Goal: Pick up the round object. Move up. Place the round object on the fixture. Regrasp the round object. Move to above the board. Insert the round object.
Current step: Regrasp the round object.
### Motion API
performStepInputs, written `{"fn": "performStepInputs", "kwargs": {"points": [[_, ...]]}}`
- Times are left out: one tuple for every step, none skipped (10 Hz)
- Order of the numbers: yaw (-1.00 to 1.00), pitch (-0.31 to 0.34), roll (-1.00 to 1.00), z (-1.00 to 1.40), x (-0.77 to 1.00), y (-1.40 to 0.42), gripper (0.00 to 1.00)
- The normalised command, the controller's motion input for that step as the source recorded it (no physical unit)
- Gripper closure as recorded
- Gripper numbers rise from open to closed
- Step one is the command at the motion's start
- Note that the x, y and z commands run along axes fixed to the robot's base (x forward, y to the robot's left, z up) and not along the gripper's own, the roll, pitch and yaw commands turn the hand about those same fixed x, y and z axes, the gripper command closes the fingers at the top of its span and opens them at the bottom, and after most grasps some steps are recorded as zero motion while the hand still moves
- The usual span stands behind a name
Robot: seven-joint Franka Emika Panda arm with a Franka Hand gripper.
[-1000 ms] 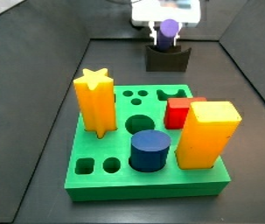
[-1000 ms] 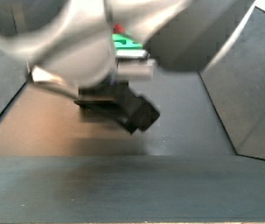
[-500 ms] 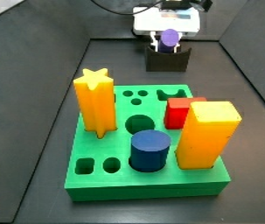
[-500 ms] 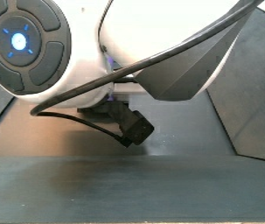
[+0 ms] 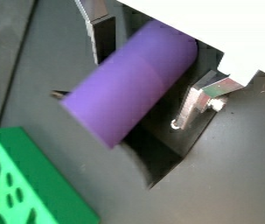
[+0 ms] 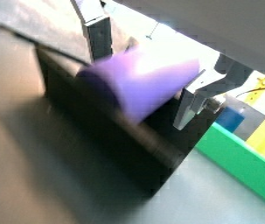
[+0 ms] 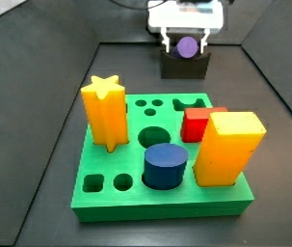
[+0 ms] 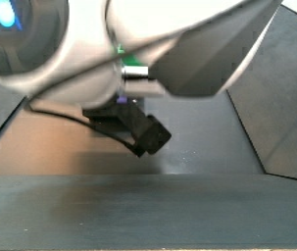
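Observation:
The round object [image 5: 129,83] is a smooth purple cylinder lying on its side in the notch of the dark fixture [image 6: 100,131]. In a side view it shows end-on [image 7: 187,45] on top of the fixture [image 7: 184,67] at the back of the floor. My gripper [image 5: 146,70] straddles it, with one silver finger [image 5: 98,37] close beside it and the other finger [image 5: 197,102] standing off by a dark gap, so the gripper [image 6: 146,70] is open around it. The green board [image 7: 110,164] lies nearer the front. My arm hides most of the fixture [image 8: 133,129] in a side view.
On the board stand a yellow star post [image 7: 104,111], a dark blue cylinder [image 7: 165,166], a red block [image 7: 198,123] and a tall yellow block [image 7: 229,147]. Dark walls close in the floor on both sides. A board corner [image 5: 24,184] shows near the fixture.
The purple cylinder has come down a little and now rests in the fixture's notch. The gripper body stands at about the same height, and the arm has shifted across the side view.

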Motion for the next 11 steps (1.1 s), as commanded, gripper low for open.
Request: {"fn": "performStepInputs", "kwargs": {"points": [[0.01, -0.013, 0.07, 1.0, -0.03, -0.01, 0.0], [0.01, -0.006, 0.07, 1.0, -0.04, -0.01, 0.0], [0.02, 0.024, 0.06, 0.87, -0.04, 0.0, 0.0], [0.03, 0.037, 0.05, 0.75, -0.03, 0.0, 0.0], [0.02, 0.058, 0.05, 0.57, -0.03, 0.01, 0.0], [0.01, 0.079, 0.04, 0.33, -0.02, 0.01, 0.0], [0.05, 0.072, 1.0, 1.0, -0.09, -0.96, 0.0], [0.04, 0.072, 1.0, 0.94, -0.09, -1.0, 0.0], [0.04, 0.059, 1.0, 0.9, -0.12, -1.0, 0.0], [0.04, 0.053, 1.0, 0.83, -0.14, -0.98, 0.0], [0.04, 0.05, 1.0, 0.62, -0.11, -0.83, 0.0]]}}
